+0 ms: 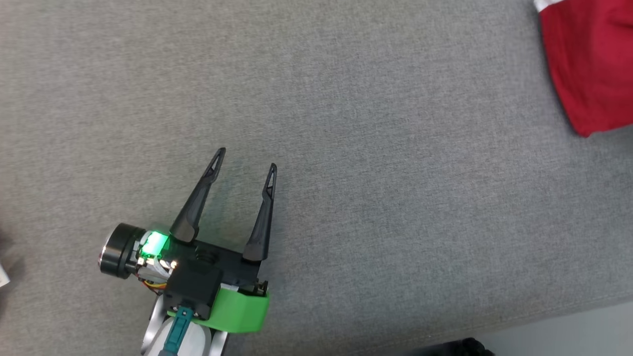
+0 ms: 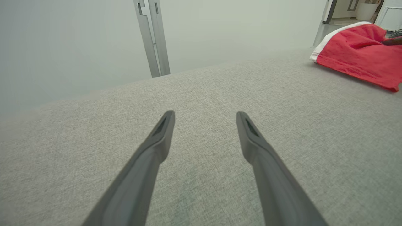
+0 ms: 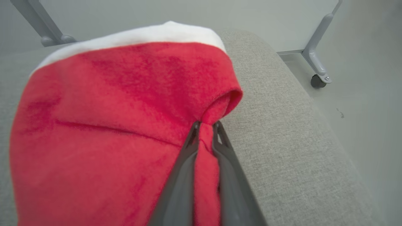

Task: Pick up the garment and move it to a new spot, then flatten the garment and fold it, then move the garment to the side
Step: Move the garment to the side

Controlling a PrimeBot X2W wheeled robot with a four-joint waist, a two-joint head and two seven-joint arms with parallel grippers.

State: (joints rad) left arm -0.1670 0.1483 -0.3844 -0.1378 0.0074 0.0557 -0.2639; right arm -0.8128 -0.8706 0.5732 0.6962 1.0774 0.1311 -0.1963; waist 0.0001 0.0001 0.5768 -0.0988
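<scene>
Grey woven cloth covers the bench (image 1: 395,123), with a pale wall (image 2: 62,47) and metal frame legs (image 2: 154,37) behind it. Your garment (image 1: 588,64), red fleece with a white band, lies bunched at the right end of the bench, near its rounded edge. Your right gripper (image 3: 206,125) has its jaws clamped on a narrow pinch of red cloth beside a rolled hem. Your left gripper (image 1: 247,159) sits low over bare bench, well apart from the garment, jaws spread wide. Expect the garment to be light, soft and limp. It will droop and drag from one pinch, and a thin fold may slip out. How much cloth sits between the jaws is hard to judge, so you probably want a second hold at the white band or a far corner before spreading.
</scene>
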